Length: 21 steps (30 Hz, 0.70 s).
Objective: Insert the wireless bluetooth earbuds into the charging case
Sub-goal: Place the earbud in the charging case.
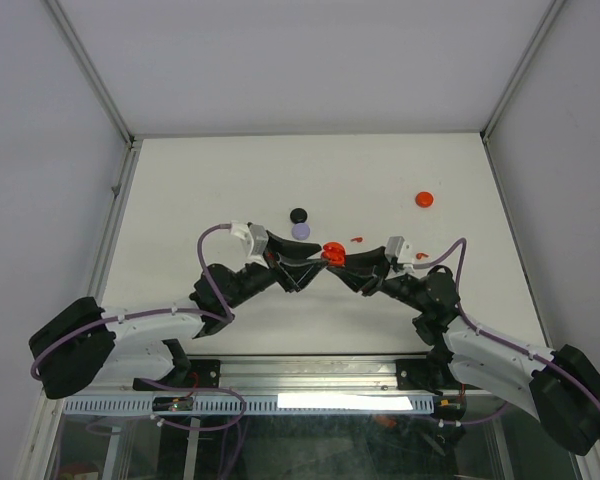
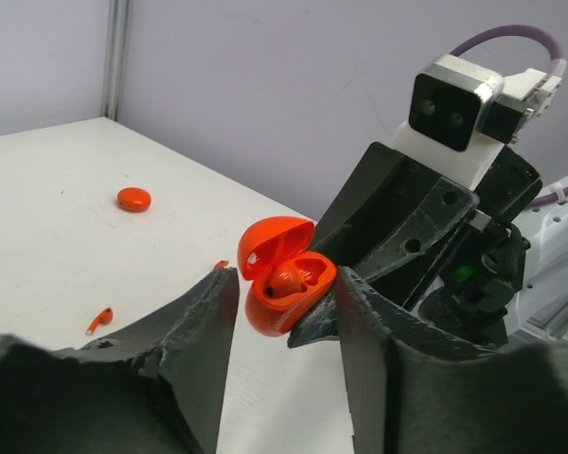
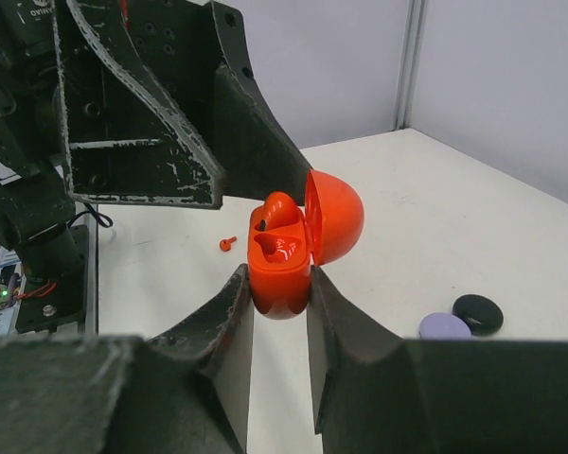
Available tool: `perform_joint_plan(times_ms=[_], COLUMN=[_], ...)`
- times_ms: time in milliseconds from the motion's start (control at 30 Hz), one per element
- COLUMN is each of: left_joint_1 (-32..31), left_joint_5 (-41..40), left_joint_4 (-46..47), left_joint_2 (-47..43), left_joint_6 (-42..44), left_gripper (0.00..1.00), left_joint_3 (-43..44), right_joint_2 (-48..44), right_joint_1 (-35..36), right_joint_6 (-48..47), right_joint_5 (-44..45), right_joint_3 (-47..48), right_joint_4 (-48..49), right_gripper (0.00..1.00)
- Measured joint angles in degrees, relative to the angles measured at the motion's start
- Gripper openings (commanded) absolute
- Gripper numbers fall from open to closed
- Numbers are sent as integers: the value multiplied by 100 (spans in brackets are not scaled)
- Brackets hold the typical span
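A red charging case with its lid open is held off the table between the two arms. My right gripper is shut on the case's lower body. One red earbud sits in a slot, its top sticking up; the other slot shows bare. My left gripper is open just in front of the case, its fingers on either side, holding nothing. The seated earbud also shows in the left wrist view. Loose red earbuds lie on the table.
A red disc lies at the far right of the white table. A black disc and a lavender disc lie just beyond the left gripper. Another tiny red piece lies by the right wrist.
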Motion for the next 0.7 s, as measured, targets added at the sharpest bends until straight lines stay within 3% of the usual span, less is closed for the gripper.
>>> perform_joint_plan(times_ms=[233,400,700], left_joint_1=[0,0,7], left_joint_5=[-264,-793,-2050], left_joint_4=[-951,-2157,-4568], left_joint_2=[-509,-1014,-1099], left_joint_6=[4,-37,-437], left_gripper=[71,90,99], left_joint_3=[4,195,605], right_joint_2=[0,0,232], right_joint_1=[0,2,2], right_joint_6=[-4,-7,-37], right_joint_5=[50,125,328], right_joint_3=[-15,-85,-114], right_joint_4=[125,120,118], right_gripper=[0,0,0])
